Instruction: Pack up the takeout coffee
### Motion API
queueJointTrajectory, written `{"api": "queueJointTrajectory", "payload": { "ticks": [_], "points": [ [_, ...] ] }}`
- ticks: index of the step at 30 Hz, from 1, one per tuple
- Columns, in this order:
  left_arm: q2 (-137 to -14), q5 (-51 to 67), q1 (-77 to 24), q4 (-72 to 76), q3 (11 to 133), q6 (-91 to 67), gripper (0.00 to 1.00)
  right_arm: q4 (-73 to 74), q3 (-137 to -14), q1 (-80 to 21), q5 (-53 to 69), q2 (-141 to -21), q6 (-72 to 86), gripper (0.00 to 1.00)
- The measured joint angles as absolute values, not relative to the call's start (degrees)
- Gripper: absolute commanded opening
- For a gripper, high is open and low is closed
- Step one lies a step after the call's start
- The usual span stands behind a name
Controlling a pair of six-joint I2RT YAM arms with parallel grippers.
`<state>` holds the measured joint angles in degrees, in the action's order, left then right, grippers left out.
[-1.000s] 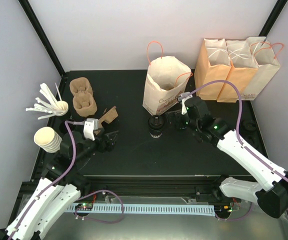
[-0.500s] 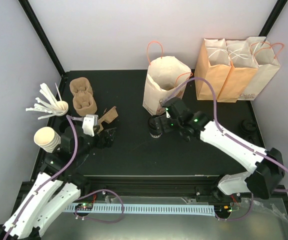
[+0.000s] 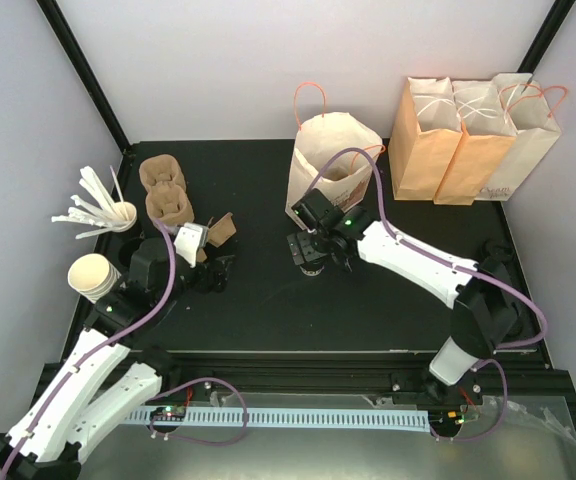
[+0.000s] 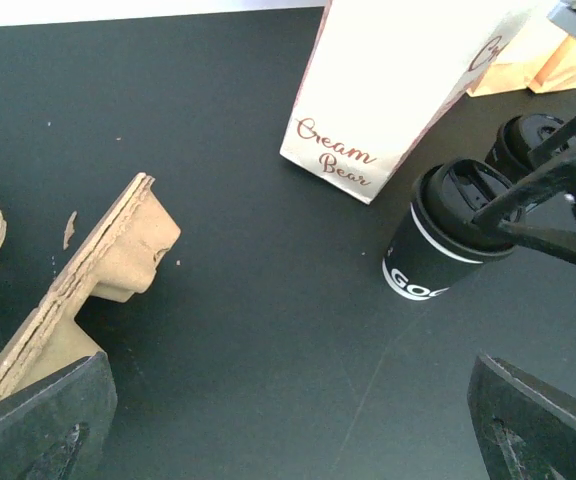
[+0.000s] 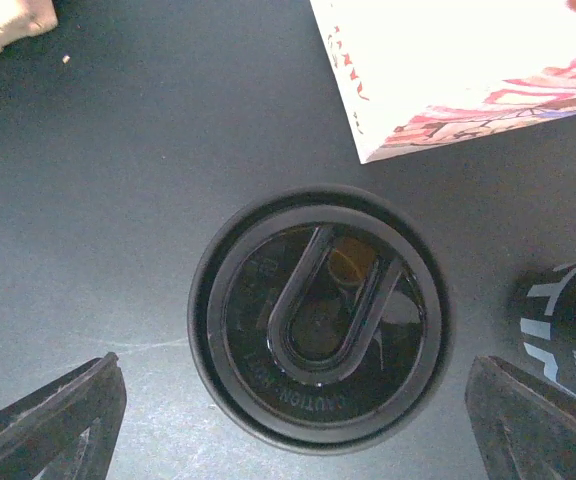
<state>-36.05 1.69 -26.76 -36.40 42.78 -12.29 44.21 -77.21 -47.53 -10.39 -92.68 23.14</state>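
— Black table (image 3: 258,310), white walls behind. What stands far left?
— One cup of white cutlery (image 3: 118,212); one stack of white paper cups (image 3: 95,277); cardboard carriers (image 3: 165,190), with a torn piece (image 4: 98,270) to their right.
— State of the left gripper (image 4: 290,375)?
— Fingers spread wide, holding nothing, low over the table beside the torn piece.
— Where is the coffee (image 4: 423,262)?
— Upright on the table, lid on, just in front of the open paper bag (image 3: 330,165), outside it. A second black cup (image 4: 516,140) stands just beside it, on its right.
— And the right gripper (image 5: 293,370)?
— Directly over the lid, fingers spread to either side, gripping nothing.
— Far right?
— Three standing bags (image 3: 468,135), in the back corner.
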Motion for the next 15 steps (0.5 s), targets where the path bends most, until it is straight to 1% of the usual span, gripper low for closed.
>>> {"api": "queueJointTrajectory", "payload": {
  "ticks": [3,9,15],
  "points": [
    [-35.99,1.72,-26.76,-36.49,42.59,-11.25,0.99,45.36,-78.87,-47.62,-10.66,-95.0,23.22,0.94],
    [-35.97,1.67,-26.76,-36.47,42.44,-10.66,0.99,46.94,-81.03,-47.62,-11.79,-98.43,23.44,0.86],
    [-35.94,1.45,-26.76,-36.53,42.15,-10.66,0.99,48.01,-81.73,-47.62,-13.08,-99.81,23.75,0.84]
  ]
}}
